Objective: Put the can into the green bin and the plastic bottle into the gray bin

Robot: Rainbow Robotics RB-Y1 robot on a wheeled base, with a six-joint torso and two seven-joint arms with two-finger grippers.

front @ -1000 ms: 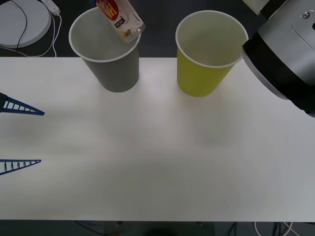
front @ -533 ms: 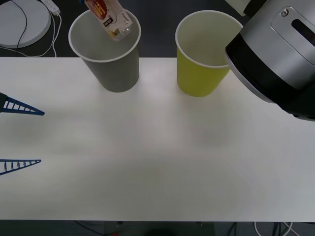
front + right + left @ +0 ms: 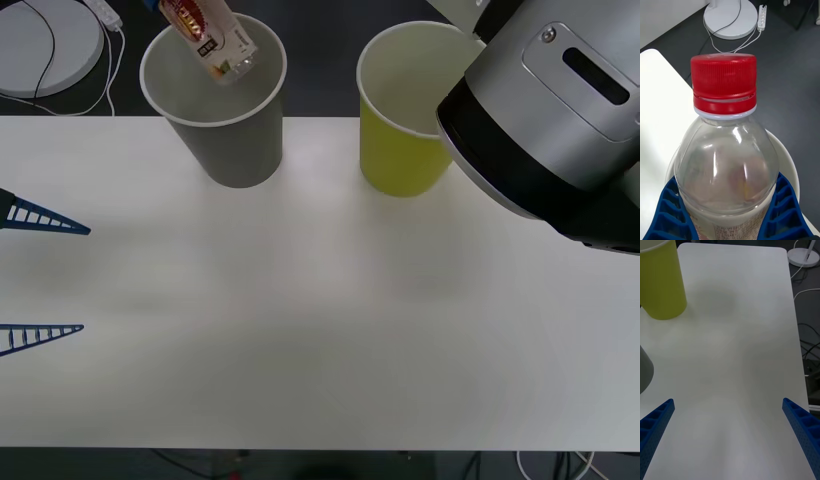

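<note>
While I hold the bottle tilted over the gray bin, base down toward the bin's mouth and cap end away, the drop itself is not yet made. In the right wrist view the right claw is clamped on the bottle, a blue finger pressed against each side of the clear body below the red cap, and the gray bin's pale rim curves just behind and beneath it. From the front, the bottle's base sits above the far part of the gray bin's opening, not inside it; I cannot say whether it touches the rim. The green bin stands beside the gray bin, apart from it, and the right arm's big gray housing crosses in front of its side farthest from the gray bin. I see no can on the desk; the part of the green bin's inside that I can see looks white and bare, so I cannot confirm that half of the job from here. The left claw waits spread wide and empty over the desk, well away from the gray bin. By my reading, what is left is to release the bottle so it falls into the gray bin, then pull the right arm clear.
</note>
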